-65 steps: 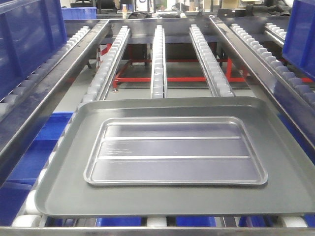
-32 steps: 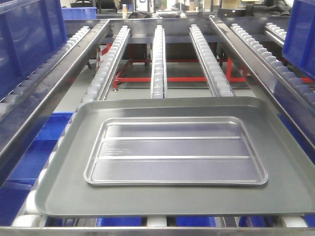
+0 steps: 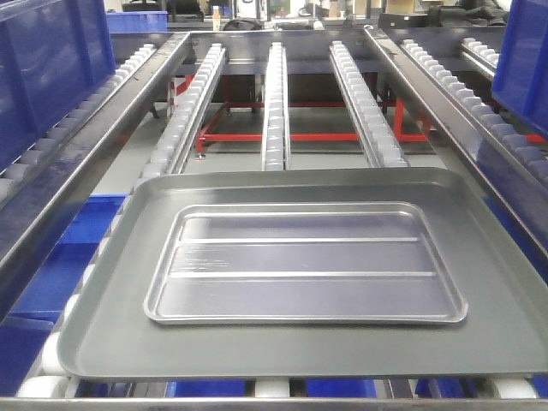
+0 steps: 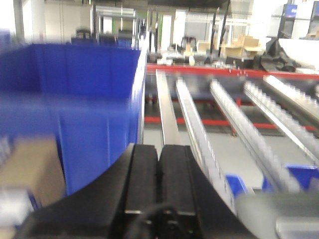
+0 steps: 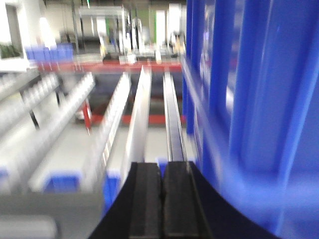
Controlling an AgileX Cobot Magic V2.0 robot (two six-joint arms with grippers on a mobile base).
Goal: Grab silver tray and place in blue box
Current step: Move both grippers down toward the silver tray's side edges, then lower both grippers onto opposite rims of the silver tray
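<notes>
1. Far left: blue box (image 3: 38, 77) up on the side roller lane, well apart from the tray. Fills the left wrist view too, with a tan blurry shape (image 4: 30, 169) low beside it, can't tell what.
2. Left gripper (image 4: 158, 174): black pads pressed flat together, gripping nothing, pointing along the rails.
3. Low left, under the rails: small blue bins (image 3: 77, 248).
4. Middle: silver tray (image 3: 304, 265) lying flat, ribs running side to side, nested inside the bigger dull grey tray (image 3: 103, 334). Grey rim boxing it in all round. Both sitting on the white roller rails (image 3: 274, 94).
5. Further back, below the rails: red frame (image 3: 257, 137).
6. Right gripper (image 5: 162, 199): pads squeezed together as well, holding nothing. Pretty blurry view.
7. Far right: another blue crate (image 3: 527, 60), right up beside that gripper in the wrist view.
</notes>
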